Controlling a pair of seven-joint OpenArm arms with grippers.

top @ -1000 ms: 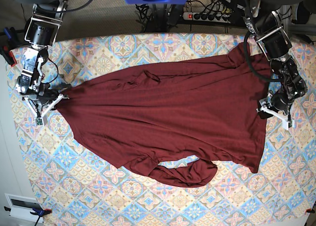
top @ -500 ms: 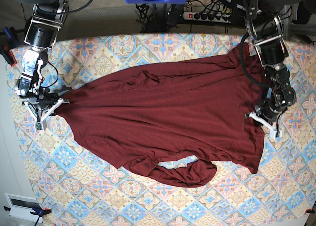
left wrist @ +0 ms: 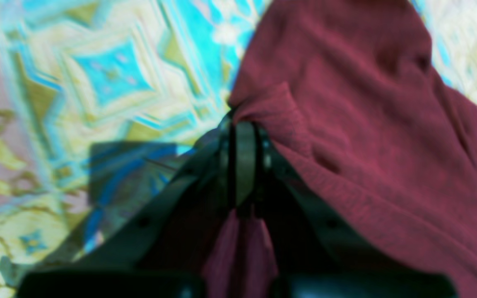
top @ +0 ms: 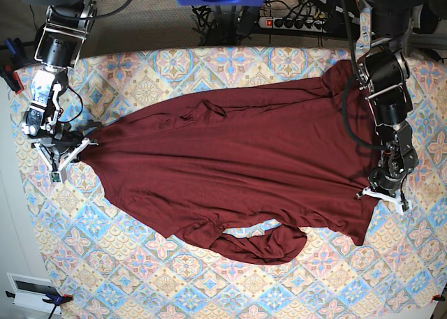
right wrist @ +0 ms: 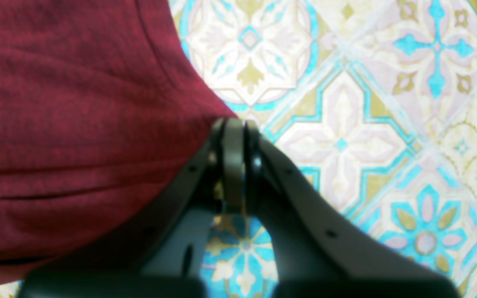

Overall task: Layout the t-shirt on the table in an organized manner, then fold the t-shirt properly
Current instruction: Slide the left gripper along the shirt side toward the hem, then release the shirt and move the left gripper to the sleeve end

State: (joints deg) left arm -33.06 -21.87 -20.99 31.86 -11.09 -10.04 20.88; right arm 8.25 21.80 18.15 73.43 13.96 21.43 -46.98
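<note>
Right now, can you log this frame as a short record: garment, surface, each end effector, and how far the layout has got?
garment: t-shirt, dark maroon, spread lengthwise across the table, lower edge bunched with a loop of fabric
surface: table, pastel tile-pattern cloth
left end effector: shut on the t-shirt's edge, fabric pinched between the jaws
right end effector: shut on the t-shirt's edge at the opposite end
layout: partly flattened, wrinkles remain, not yet folded

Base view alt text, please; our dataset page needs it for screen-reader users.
A maroon t-shirt lies spread, still wrinkled, across the patterned table. The right gripper pinches one end, the left gripper pinches the opposite edge.
</note>
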